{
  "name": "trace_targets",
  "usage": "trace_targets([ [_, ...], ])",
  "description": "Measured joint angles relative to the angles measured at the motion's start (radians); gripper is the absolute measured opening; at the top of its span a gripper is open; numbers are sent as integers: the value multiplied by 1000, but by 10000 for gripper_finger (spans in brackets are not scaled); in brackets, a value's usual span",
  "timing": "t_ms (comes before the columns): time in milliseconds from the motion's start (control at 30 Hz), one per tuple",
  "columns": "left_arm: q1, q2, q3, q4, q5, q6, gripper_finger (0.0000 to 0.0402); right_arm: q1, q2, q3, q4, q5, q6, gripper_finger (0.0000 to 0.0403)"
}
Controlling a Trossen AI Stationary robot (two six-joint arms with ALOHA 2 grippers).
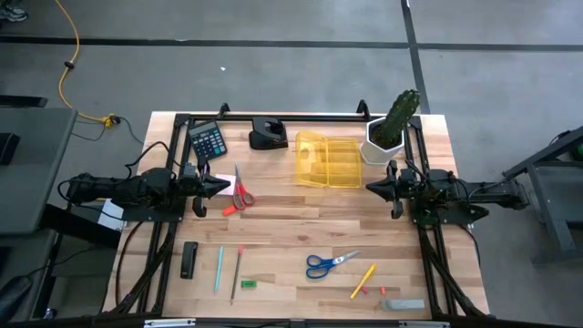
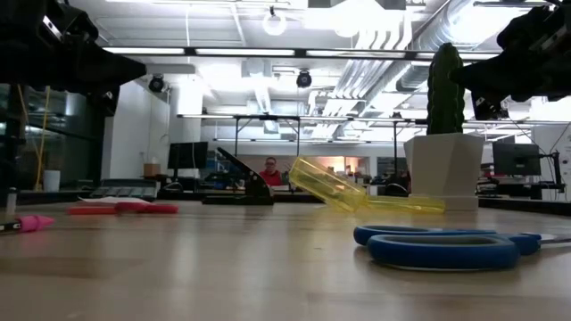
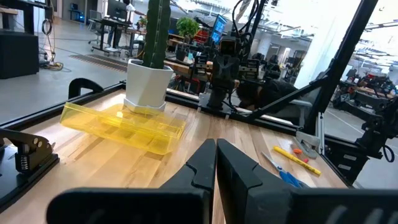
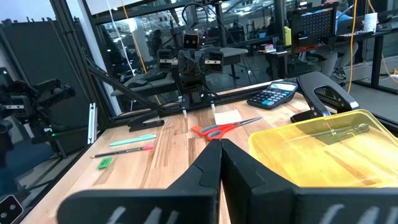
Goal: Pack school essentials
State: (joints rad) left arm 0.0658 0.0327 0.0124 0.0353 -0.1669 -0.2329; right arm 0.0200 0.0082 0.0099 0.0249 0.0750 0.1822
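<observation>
Left gripper (image 1: pixel 221 186) hangs over the table's left side, fingers pressed together on nothing, its tips just beside the red scissors (image 1: pixel 240 190). Right gripper (image 1: pixel 372 187) sits across from it, also closed and empty, beside the yellow box (image 1: pixel 328 160), which lies open next to the white cactus pot (image 1: pixel 383 142). Everything lies loose on the wooden table (image 1: pixel 291 232): blue scissors (image 1: pixel 330 263) near the front, yellow pencil (image 1: pixel 363 281) just beside them, teal pencil (image 1: pixel 219 269) and brown pencil (image 1: pixel 237 271) side by side, green eraser (image 1: pixel 249 286) close by. The calculator (image 1: pixel 208 140) sits at the back left.
</observation>
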Motion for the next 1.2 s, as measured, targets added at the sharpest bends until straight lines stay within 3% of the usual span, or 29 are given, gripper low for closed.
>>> trace_targets([
  [967,0,0,0,0,0,0,3,0,0,0,23,1,1,0],
  [1200,0,0,0,0,0,0,3,0,1,0,333,51,307,0],
])
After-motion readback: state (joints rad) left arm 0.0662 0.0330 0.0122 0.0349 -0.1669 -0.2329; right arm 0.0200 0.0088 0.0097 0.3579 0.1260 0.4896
